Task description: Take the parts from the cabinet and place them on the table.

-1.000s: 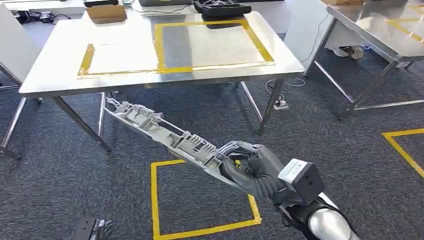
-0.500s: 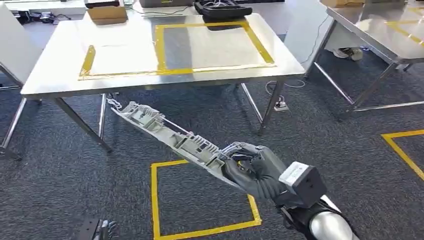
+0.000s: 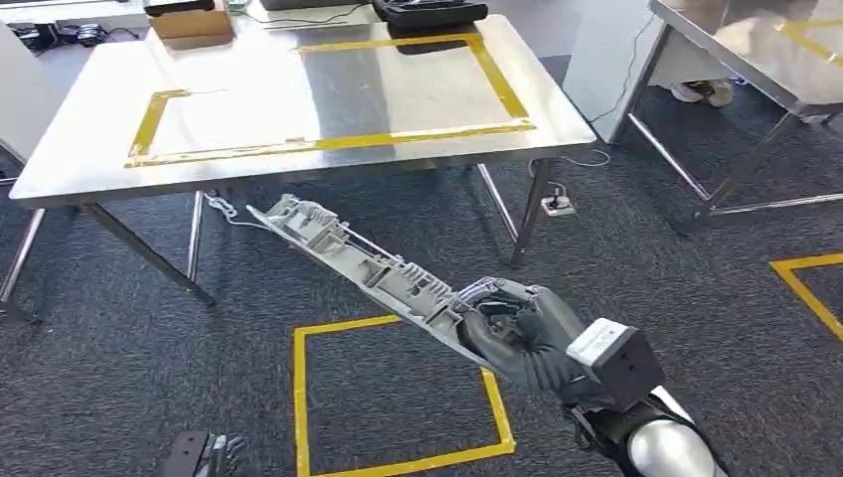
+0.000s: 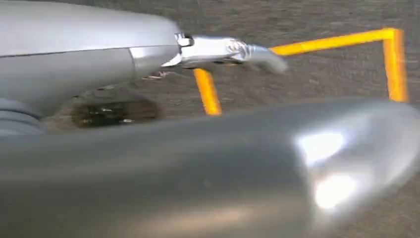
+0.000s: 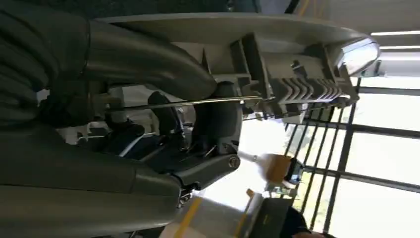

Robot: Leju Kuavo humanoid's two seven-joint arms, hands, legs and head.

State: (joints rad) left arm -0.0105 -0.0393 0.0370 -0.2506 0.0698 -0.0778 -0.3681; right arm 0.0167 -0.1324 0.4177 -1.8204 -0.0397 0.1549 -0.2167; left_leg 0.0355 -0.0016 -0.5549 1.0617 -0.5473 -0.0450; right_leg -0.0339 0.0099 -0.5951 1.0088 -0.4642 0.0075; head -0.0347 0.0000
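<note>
A long grey plastic part (image 3: 348,253) with ribs and clips is held at one end by my right hand (image 3: 522,333). It juts out over the carpet toward the steel table (image 3: 249,99), and its far end lies below the table's front edge. On the table top are rectangles of yellow tape (image 3: 328,144). In the right wrist view the part (image 5: 297,74) runs across the hand (image 5: 124,64), whose fingers wrap around it. My left hand (image 3: 204,455) hangs low at the bottom left; its dark fingers are barely seen.
A cardboard box (image 3: 189,20) and a black case (image 3: 427,12) stand at the table's far edge. A second steel table (image 3: 756,50) stands at the right. A yellow tape square (image 3: 298,397) marks the carpet below the part. A power strip (image 3: 557,206) lies by a table leg.
The whole view has shifted a little nearer to the table. My right hand keeps its hold on the part, which now sits slightly further right in the picture.
</note>
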